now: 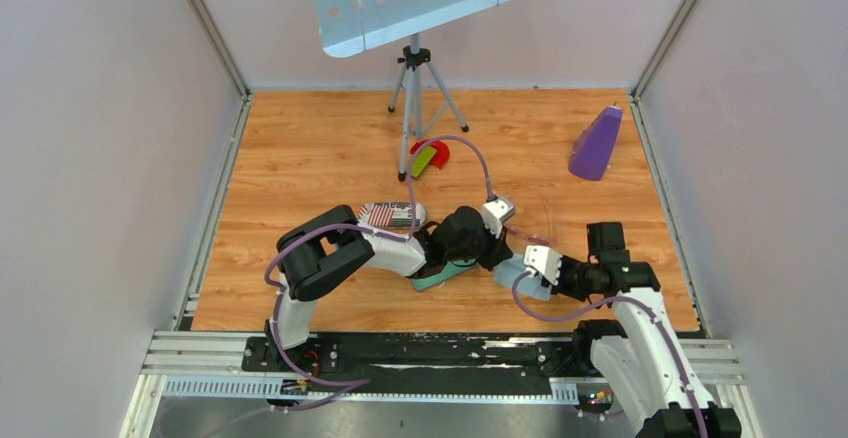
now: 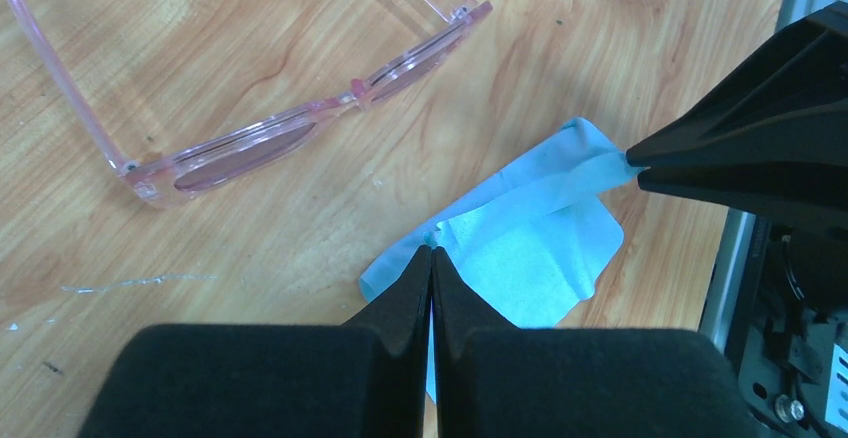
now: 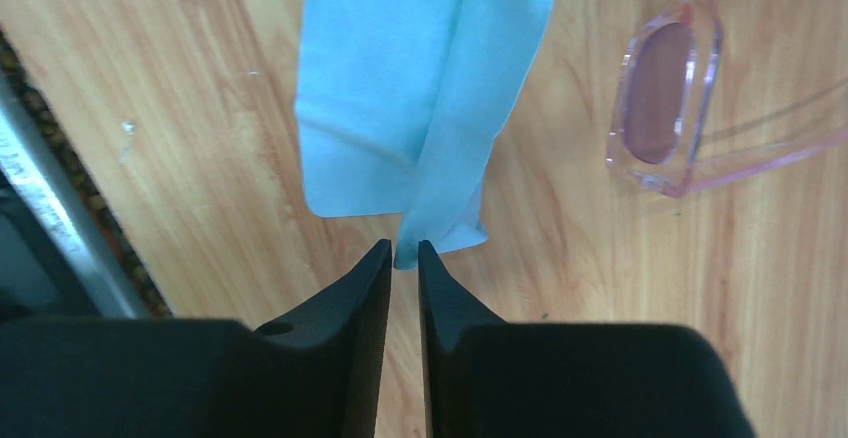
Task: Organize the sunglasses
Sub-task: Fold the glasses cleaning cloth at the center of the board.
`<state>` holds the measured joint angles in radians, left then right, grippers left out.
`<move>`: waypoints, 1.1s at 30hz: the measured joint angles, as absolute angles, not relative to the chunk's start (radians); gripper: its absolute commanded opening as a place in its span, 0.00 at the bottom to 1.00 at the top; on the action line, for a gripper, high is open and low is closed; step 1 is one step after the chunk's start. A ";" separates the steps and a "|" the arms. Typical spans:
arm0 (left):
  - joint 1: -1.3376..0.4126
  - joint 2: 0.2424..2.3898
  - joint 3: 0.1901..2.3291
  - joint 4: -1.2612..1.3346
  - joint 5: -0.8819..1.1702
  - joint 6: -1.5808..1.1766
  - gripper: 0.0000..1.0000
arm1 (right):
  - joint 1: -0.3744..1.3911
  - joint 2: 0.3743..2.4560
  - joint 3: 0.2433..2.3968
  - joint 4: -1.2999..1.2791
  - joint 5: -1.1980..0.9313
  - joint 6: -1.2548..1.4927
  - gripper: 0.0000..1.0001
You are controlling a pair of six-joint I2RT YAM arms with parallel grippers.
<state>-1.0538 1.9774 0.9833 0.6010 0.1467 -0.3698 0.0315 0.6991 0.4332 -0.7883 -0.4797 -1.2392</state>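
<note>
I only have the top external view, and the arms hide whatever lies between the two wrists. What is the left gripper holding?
Observer: The left gripper has its jaws shut on one edge of a light blue cloth.
Operator: And the right one?
Observer: The right gripper is opening around another corner of the same cloth, which is creased between the two.
Operator: Where are the sunglasses?
Observer: The pink sunglasses lie on the wooden table with their arms unfolded, apart from the cloth and from both grippers.
</note>
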 measured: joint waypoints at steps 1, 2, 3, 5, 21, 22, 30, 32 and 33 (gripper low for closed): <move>-1.053 1.977 0.983 0.601 0.150 -0.370 0.00 | 0.031 0.700 0.434 -0.804 -0.485 -1.247 0.23; -1.053 1.977 0.982 0.600 0.155 -0.370 0.00 | 0.031 0.705 0.436 -0.820 -0.489 -1.251 0.23; -1.053 1.977 0.981 0.601 0.159 -0.370 0.00 | 0.031 0.709 0.442 -0.839 -0.490 -1.253 0.23; -1.053 1.977 0.981 0.600 0.166 -0.369 0.00 | 0.031 0.726 0.465 -0.871 -0.491 -1.254 0.24; -1.053 1.977 0.981 0.600 0.176 -0.358 0.00 | -0.048 1.055 0.672 -1.032 -0.644 -1.277 0.52; -1.053 1.977 0.980 0.600 0.176 -0.358 0.00 | -0.050 1.077 0.678 -1.039 -0.646 -1.280 0.52; -1.052 1.977 0.974 0.601 0.176 -0.359 0.00 | -0.119 1.237 0.765 -1.074 -0.694 -1.304 0.51; -1.051 1.977 0.974 0.604 0.176 -0.359 0.00 | -0.130 1.269 0.781 -1.074 -0.704 -1.309 0.50; -1.051 1.977 0.974 0.604 0.176 -0.359 0.00 | -0.133 1.283 0.785 -1.074 -0.707 -1.309 0.49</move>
